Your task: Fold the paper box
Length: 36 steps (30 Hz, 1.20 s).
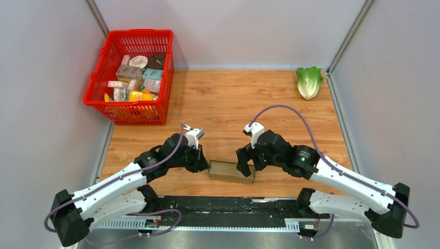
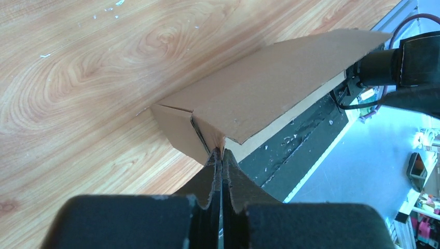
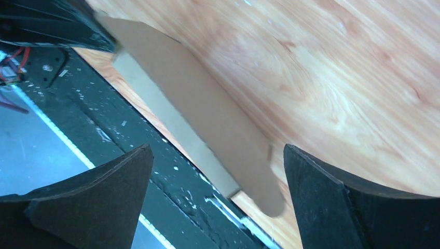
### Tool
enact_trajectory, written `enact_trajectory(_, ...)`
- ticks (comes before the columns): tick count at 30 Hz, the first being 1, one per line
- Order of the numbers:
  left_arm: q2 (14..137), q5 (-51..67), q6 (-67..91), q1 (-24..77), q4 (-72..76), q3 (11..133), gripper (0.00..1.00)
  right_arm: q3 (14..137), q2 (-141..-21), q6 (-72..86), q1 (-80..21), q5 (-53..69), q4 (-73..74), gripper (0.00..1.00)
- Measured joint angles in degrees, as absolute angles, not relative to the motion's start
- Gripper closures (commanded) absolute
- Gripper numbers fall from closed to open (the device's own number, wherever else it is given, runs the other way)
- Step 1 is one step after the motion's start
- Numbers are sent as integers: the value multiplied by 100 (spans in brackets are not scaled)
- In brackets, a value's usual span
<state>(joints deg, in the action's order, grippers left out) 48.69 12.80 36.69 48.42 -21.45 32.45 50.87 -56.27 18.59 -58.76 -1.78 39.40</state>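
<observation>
The paper box (image 1: 231,171) is a small, shallow brown cardboard box, partly folded, with a flap still sticking out. It lies on the wooden table (image 1: 233,104) at 6 o'clock in the overhead view, close to the near edge, with its long side running from 9 to 3 o'clock. One long side runs just along the black strip (image 1: 228,205) that borders the table there.

My left gripper (image 1: 203,166) meets the box at its 9 o'clock end. In my left wrist view the fingers (image 2: 236,181) are pressed together, and their tips pinch a thin fold of cardboard at the box's near corner. The top panel slopes away towards 2 o'clock.

My right gripper (image 1: 244,168) is at the box's 3 o'clock end. In my right wrist view its jaws are spread wide, one dark finger (image 3: 119,176) at 8 o'clock and the other at 4 o'clock. The box lies in the gap beyond them, slanting from 11 to 5 o'clock. I cannot tell whether either finger touches it.

Well away at 10 o'clock on the table stands a red basket (image 1: 124,111), holding small colourful packages (image 1: 136,78). At 1 o'clock, in the far corner, lies a head of green lettuce (image 1: 310,81). Grey walls enclose the table on three sides.
</observation>
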Motion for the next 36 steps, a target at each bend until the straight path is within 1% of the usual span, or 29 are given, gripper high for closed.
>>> enact_trajectory(2,4851,1278,3653,4842,-2169,3245,100,4921,-5367,2053,-5774,-379,4169,5)
enact_trajectory(3,4847,1278,3651,4842,-2176,3245,100,4869,-5310,2161,-5712,-489,4281,8)
enact_trajectory(4,4838,1280,3647,4842,-2191,3245,100,4823,-5280,2290,-5642,-604,4423,15)
enact_trajectory(6,4827,1280,3627,4842,-2213,3245,100,4764,-5277,2545,-5535,-757,4685,19)
enact_trajectory(7,4825,1278,3610,4842,-2224,3245,100,4762,-5290,2685,-5509,-803,4812,26)
enact_trajectory(9,4823,1249,3562,4842,-2287,3256,100,4762,-5315,2897,-5502,-851,5019,34)
enact_trajectory(10,4823,1238,3546,4842,-2335,3275,100,4762,-5317,2976,-5502,-849,5109,40)
enact_trajectory(13,4807,1153,3487,4842,-2482,3371,100,4759,-5275,3190,-5505,-827,5262,47)
enact_trajectory(18,4737,1079,3424,4842,-2582,3459,100,4683,-5105,3339,-5505,-639,5249,52)
enact_trajectory(19,4729,1076,3420,4842,-2589,3459,100,4663,-5100,3341,-5505,-580,5242,56)
enact_trajectory(23,4727,1063,3415,4842,-2600,3459,100,4563,-5172,3319,-5505,-475,5116,61)
enact_trajectory(25,4727,1044,3415,4842,-2604,3457,100,4510,-5262,3295,-5505,-440,4991,70)
enact_trajectory(27,4727,1037,3415,4842,-2602,3457,100,4453,-5398,3242,-5505,-429,4864,76)
enact_trajectory(30,4724,1033,3417,4842,-2602,3457,100,4416,-5636,3197,-5505,-392,4729,79)
enact_trajectory(33,4724,1033,3417,4842,-2602,3454,100,4416,-5760,3168,-5505,-325,4613,86)
enact_trajectory(35,4727,1033,3417,4842,-2600,3450,100,4421,-5771,3168,-5505,-292,4593,88)
enact_trajectory(36,4727,1033,3415,4842,-2593,3444,100,4429,-5771,3170,-5505,-276,4593,91)
